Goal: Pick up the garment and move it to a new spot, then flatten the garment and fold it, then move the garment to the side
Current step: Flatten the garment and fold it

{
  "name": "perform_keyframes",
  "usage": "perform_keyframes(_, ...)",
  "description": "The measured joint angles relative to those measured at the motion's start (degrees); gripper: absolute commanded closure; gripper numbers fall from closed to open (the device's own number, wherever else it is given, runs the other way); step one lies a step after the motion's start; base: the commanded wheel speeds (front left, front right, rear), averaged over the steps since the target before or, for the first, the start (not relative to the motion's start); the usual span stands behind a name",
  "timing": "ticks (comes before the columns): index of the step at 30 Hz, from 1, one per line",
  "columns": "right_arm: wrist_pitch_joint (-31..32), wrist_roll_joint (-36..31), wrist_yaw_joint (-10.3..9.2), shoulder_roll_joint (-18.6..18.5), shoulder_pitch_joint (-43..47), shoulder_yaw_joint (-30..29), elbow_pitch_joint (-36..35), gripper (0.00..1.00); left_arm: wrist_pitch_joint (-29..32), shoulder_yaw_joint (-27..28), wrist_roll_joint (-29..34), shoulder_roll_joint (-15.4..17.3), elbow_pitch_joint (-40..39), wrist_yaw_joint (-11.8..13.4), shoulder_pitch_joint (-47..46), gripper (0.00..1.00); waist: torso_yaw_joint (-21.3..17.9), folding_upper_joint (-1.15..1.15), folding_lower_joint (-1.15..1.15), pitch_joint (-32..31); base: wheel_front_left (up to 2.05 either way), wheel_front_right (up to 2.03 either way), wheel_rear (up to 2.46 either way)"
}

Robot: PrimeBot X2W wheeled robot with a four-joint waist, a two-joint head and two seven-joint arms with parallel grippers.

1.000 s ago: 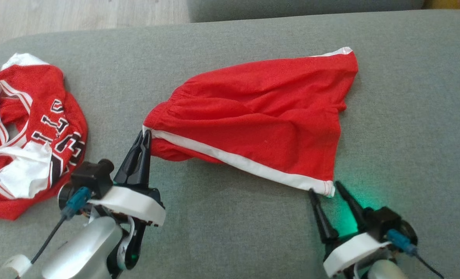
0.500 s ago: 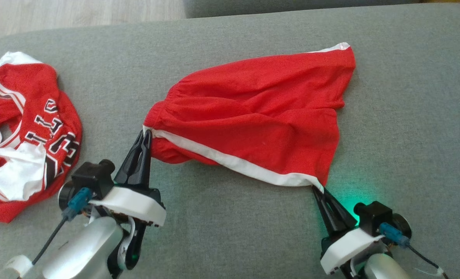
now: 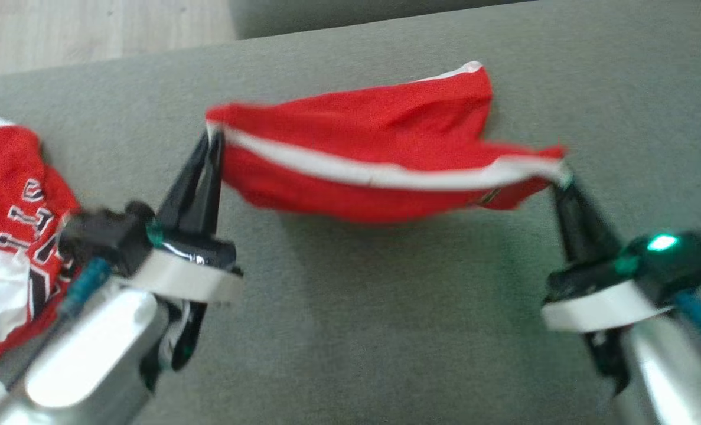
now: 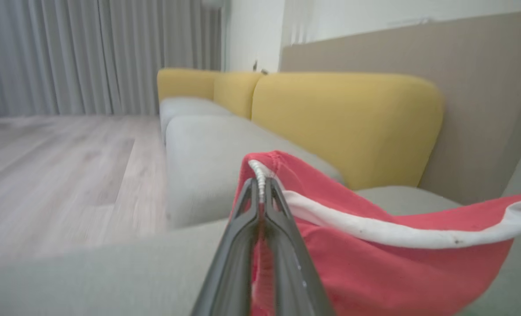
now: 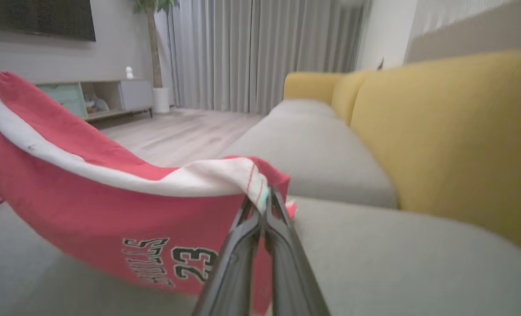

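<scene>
Motion blur was smeared across the head view, so the outlines of the garment [image 3: 356,147] and both arms were hard to make out. A second red garment [image 3: 7,195] was cut off by the picture's edge and lay bunched on the sofa seat [image 3: 385,330], toward its left end. The left claw [image 3: 211,139] was seen clamped on one corner of the garment, and the right claw [image 3: 560,186] was pinched shut on the white hem corner. The garment was slung between the two claws, raised above the sofa seat; whether its far edge touched the seat could not be told. Black lettering [image 5: 172,263] with a 23 was caught in the right wrist view. A second before, the right claw had been spread astride that hem and the garment had been lying spread on the seat.
</scene>
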Motion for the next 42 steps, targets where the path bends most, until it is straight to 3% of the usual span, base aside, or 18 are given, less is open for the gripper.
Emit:
perform_keyframes(6, -0.01, -0.25, 0.00, -8.26, -6.76, -3.03, -8.65, 1.00, 5.22, 1.02, 2.77, 4.26, -9.33, -1.30, -9.28, 1.00, -2.78, 0.00, 0.00, -1.05, 0.00, 0.00, 0.00)
perform_keyframes(8, -0.02, 1.16, 0.00, -11.17, -10.50, -3.96, -9.55, 1.00, 7.20, 1.22, 3.65, 5.10, -10.83, -2.66, -13.03, 1.00, -3.46, 0.00, 0.00, -1.12, 0.00, 0.00, 0.00)
perform_keyframes(9, -0.03, 2.47, 0.00, -14.64, -14.38, -4.30, -9.23, 1.00, 7.92, 1.13, 5.97, 5.19, -11.12, -4.71, -17.77, 1.00, -3.72, 0.00, 0.00, -0.87, 0.00, 0.00, 0.00)
perform_keyframes(13, 0.21, 8.84, 0.00, -20.98, -21.77, -3.86, -4.93, 1.00, 8.10, 1.01, 6.19, 2.91, -7.08, -9.05, -26.92, 1.00, -3.48, 0.00, 0.00, 1.13, 0.00, 0.00, 0.00)
perform_keyframes(20, 2.25, 17.12, 0.00, -27.99, -39.73, 0.33, 3.33, 1.00, 6.38, -0.54, 10.62, -5.10, 7.82, -15.71, -42.76, 1.00, -2.74, 0.00, 0.01, 8.15, 0.00, 0.00, 0.00)
perform_keyframes(22, 2.20, 17.83, 0.00, -29.26, -44.78, 1.26, 5.20, 1.00, 4.74, -0.80, 12.88, -7.17, 12.28, -17.26, -48.47, 1.00, -2.47, 0.00, 0.01, 10.59, 0.00, 0.00, 0.00)
perform_keyframes(27, 0.99, 16.80, 0.00, -30.30, -53.26, 1.04, 8.36, 1.00, 0.73, -0.25, 16.49, -10.90, 19.48, -18.26, -57.66, 1.00, -2.19, 0.00, 0.02, 15.13, 0.00, 0.00, 0.00)
perform_keyframes(32, 0.05, 14.14, 0.00, -30.81, -56.47, -1.54, 8.04, 1.00, -0.66, 1.83, 19.11, -13.34, 21.08, -19.70, -59.98, 1.00, -2.33, 0.00, 0.02, 18.05, 0.00, 0.00, 0.00)
perform_keyframes(38, -0.11, 14.18, 0.00, -31.25, -45.52, -3.37, 4.31, 1.00, -1.02, 1.47, 20.82, -11.73, 15.73, -21.75, -49.74, 1.00, -2.32, 0.00, 0.00, 18.21, 0.00, 0.00, 0.00)
perform_keyframes(42, -0.10, 14.71, 0.00, -27.20, -30.66, -6.43, 2.82, 1.00, -0.99, -1.64, 21.14, -8.88, 13.96, -21.74, -34.49, 1.00, -2.09, 0.00, 0.00, 17.23, 0.00, 0.00, 0.00)
